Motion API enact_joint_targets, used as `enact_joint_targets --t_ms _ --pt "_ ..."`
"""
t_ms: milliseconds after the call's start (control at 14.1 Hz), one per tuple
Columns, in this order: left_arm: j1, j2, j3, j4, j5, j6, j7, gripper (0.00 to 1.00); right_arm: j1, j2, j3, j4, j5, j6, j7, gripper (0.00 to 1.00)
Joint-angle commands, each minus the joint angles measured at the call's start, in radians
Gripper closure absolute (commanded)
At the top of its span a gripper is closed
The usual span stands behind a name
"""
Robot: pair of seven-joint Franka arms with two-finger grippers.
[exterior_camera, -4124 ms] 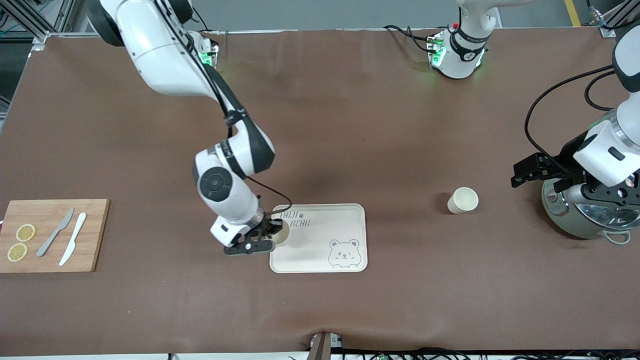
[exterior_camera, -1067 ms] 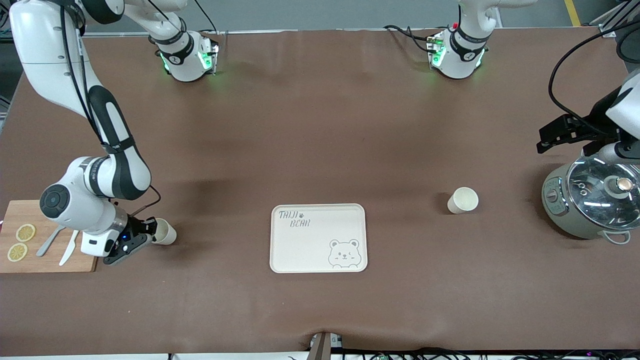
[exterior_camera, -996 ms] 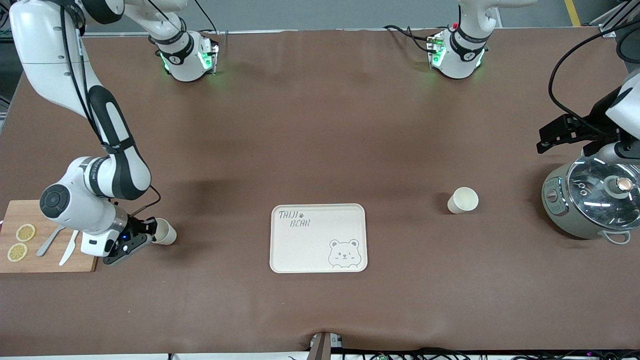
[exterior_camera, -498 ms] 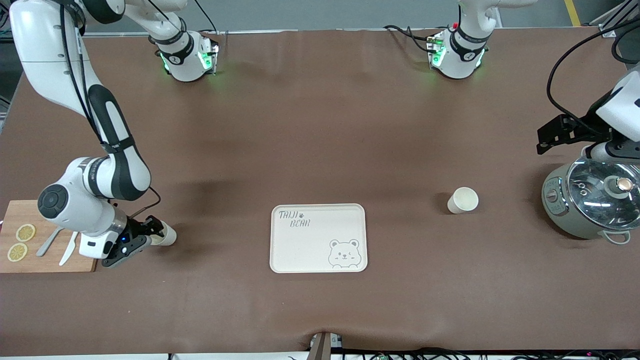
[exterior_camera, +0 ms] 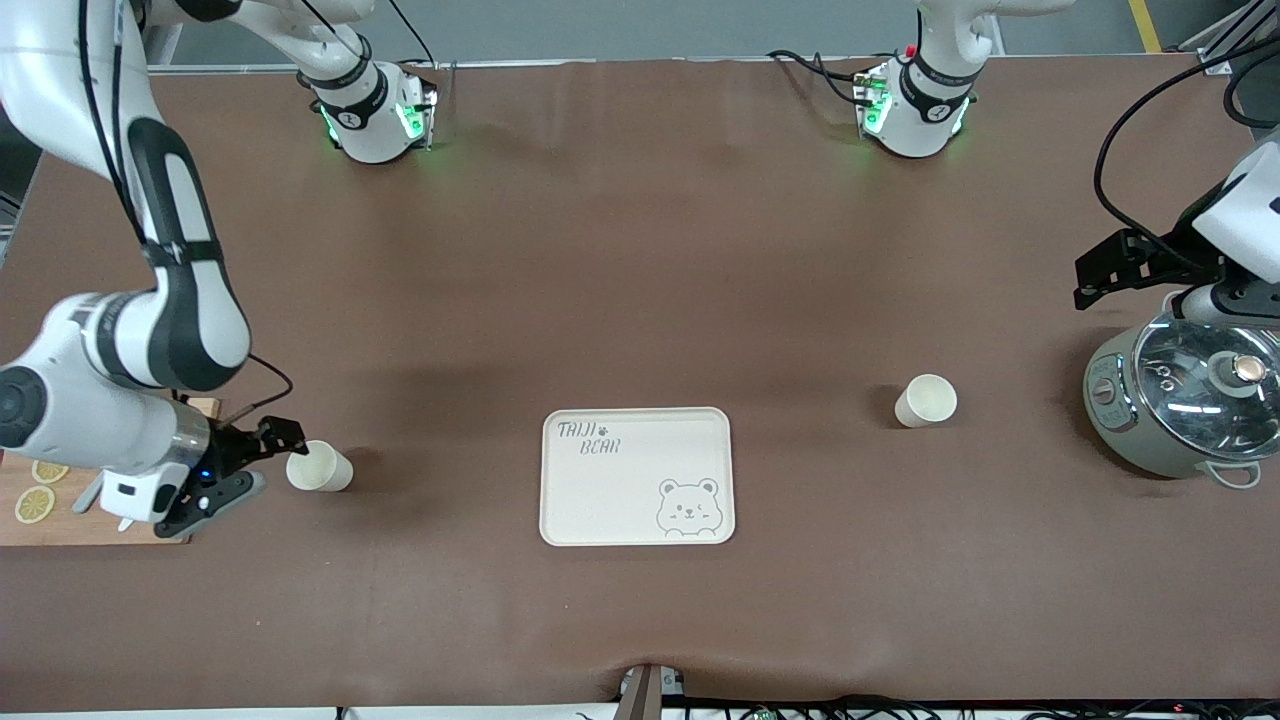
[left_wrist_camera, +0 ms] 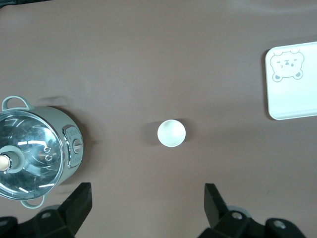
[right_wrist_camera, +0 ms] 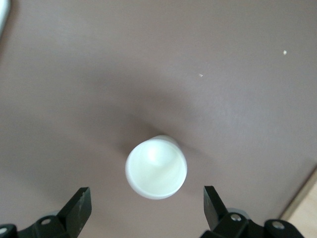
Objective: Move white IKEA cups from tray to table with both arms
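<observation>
One white IKEA cup stands upright on the brown table toward the right arm's end, free of any grip. My right gripper is open well above and back from it, its fingers apart and clear of the cup, as the right wrist view shows. The other white cup stands upright toward the left arm's end, between the tray and the pot. My left gripper hangs open and empty over the table by the pot. In the left wrist view that cup sits well off from its fingers.
A cream bear-printed tray lies empty mid-table, near the front camera. A grey-green pot with glass lid stands at the left arm's end. A wooden cutting board with lemon slices lies under the right arm's wrist.
My right gripper opened, let go of the cup on the table and drew back toward the cutting board. The left arm hardly moved.
</observation>
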Motion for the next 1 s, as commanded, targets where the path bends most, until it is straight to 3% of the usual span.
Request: enact_joint_targets --t_ms 0,427,711,924 --pt "0.000 -0.003 -0.004 0.002 0.016 0.007 0.016 0.00 0.016 -0.136 -0.003 -0.024 0.004 -0.147 0.132 0.00" --pt "0.001 -0.003 -0.005 0.002 0.020 0.013 0.016 0.00 0.006 -0.401 -0.008 -0.049 -0.088 -0.408 0.317 0.00" --pt "0.013 0.005 -0.004 0.000 0.013 0.039 0.016 0.00 -0.062 -0.595 -0.011 -0.153 -0.088 -0.430 0.320 0.00" --pt "0.014 0.003 -0.004 0.001 0.013 0.037 0.016 0.00 -0.094 -0.661 -0.012 -0.152 -0.096 -0.497 0.337 0.00"
